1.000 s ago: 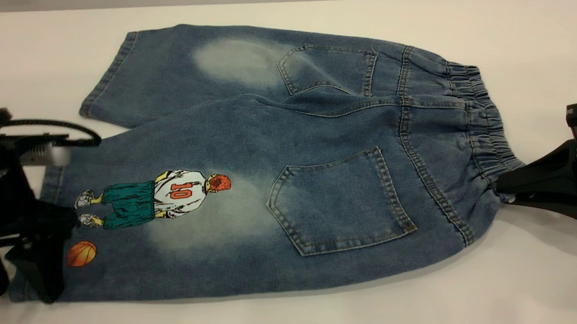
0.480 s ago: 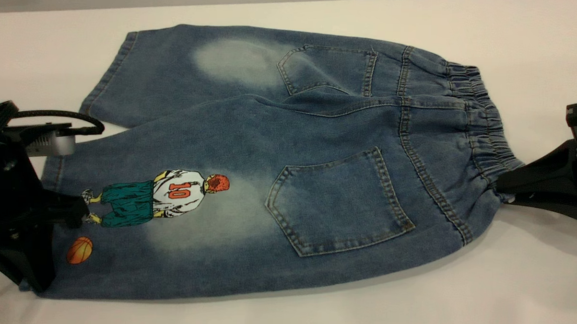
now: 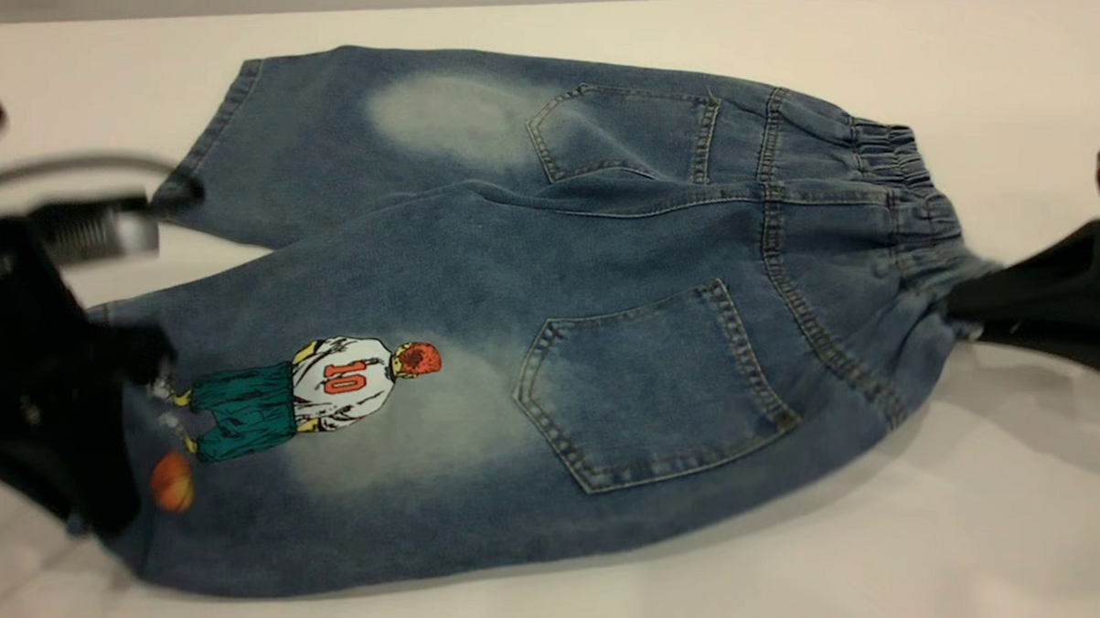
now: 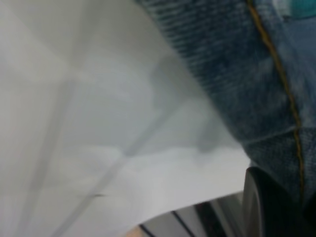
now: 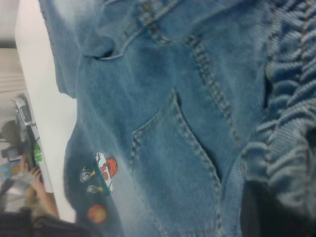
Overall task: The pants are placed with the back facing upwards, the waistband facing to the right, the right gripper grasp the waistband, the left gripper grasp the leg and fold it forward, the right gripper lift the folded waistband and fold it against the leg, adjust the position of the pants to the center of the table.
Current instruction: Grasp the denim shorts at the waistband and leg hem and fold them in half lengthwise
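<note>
The pants point(image 3: 551, 282) lie back side up on the table point(image 3: 963, 543), with the ruffled waistband point(image 3: 902, 175) at the right. My right gripper point(image 3: 957, 314) is shut on the near end of the waistband point(image 5: 291, 148), and its dark finger point(image 5: 266, 212) shows under the gathers. At the left, my left gripper point(image 3: 136, 368) is shut on the hem of the printed leg point(image 3: 326, 429), beside the player's feet. One black finger point(image 4: 276, 207) lies against the stitched denim hem point(image 4: 256, 89). The near edge of the pants hangs slightly above the table and casts a shadow.
The plain leg point(image 3: 337, 128) lies flat toward the back. White table stretches in front of and to the right of the pants. A person's hand point(image 5: 34, 187) and some clutter show beyond the table's far end in the right wrist view.
Both grippers have risen a little. The printed leg's hem and the near waistband end have lifted off the table, and the left gripper has shifted slightly inward with the hem.
</note>
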